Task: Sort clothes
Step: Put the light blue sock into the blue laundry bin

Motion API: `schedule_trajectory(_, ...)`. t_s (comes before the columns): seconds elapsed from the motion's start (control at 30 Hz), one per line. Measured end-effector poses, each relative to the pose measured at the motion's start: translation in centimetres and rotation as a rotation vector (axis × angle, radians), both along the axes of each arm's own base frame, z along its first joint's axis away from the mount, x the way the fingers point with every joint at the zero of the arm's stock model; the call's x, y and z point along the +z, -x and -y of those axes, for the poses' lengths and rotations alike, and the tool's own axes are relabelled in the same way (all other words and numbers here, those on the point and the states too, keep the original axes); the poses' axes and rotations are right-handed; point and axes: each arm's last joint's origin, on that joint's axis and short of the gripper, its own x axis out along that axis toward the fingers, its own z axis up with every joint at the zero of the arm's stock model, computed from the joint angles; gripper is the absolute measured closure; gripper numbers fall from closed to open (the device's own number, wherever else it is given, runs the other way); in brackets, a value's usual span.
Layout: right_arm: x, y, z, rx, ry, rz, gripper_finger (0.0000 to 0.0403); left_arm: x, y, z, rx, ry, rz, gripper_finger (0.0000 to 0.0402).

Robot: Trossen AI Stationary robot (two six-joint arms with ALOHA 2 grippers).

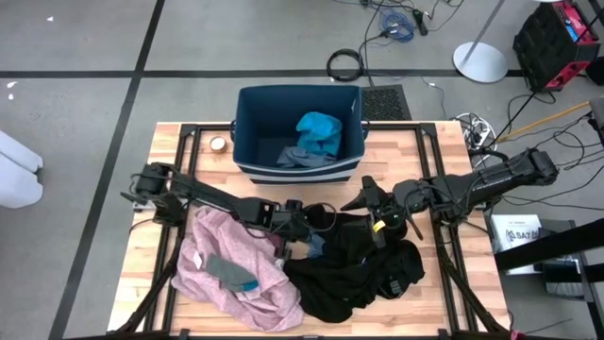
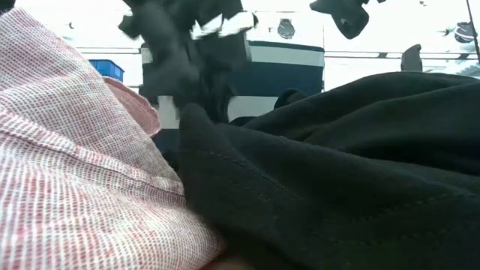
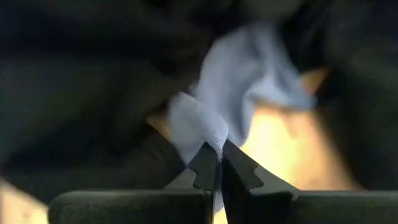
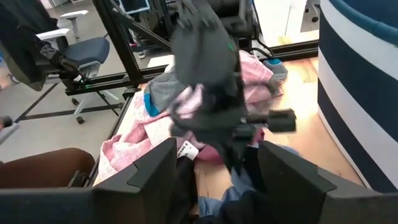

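High view: bin (image 1: 253, 132) already holds a teal piece (image 1: 319, 130) and a grey one; pink garment (image 1: 236, 269) and black clothes (image 1: 363, 274) remain on the table (image 1: 425, 161), so sorting looks partly done.
Low view: only pink and black cloth up close.
Left wrist view: left gripper (image 3: 219, 167) pinches a pale blue piece (image 3: 239, 81), also seen in the high view.
Right wrist view: right gripper (image 4: 217, 158) partly open, empty, beside the bin.

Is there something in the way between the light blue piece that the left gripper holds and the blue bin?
Nothing visible blocks it. The left gripper is shut on the light blue piece at the table's middle. The bin stands just beyond, open-topped, with bare table between. The black garment lies on the near side.
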Motion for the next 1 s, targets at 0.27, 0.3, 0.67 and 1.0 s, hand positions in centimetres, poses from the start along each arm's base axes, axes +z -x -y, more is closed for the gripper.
schedule_trajectory(0.27, -0.3, -0.1, 0.0, 0.021, 0.054, -0.019, 0.0188, 9.4, 2.6, 1.7, -0.034, 0.006, 0.274, 0.0397)
schedule_trajectory(0.3, -0.4, -0.1, 0.0, 0.026, 0.066, -0.022, 0.0188, 10.5, 3.1, 1.7, -0.031, 0.009, 0.311, 0.0397)
schedule_trajectory(0.67, -0.5, -2.9, -0.7, 0.064, 0.148, 0.145, 0.0188, 17.7, 6.6, 1.2, -0.043, 0.022, 0.658, 0.0399)
schedule_trajectory(1.0, -2.1, -6.5, -0.8, 0.054, 0.191, 0.283, 0.0188, 17.2, 5.9, 1.4, -0.057, 0.009, 0.655, 0.0399)
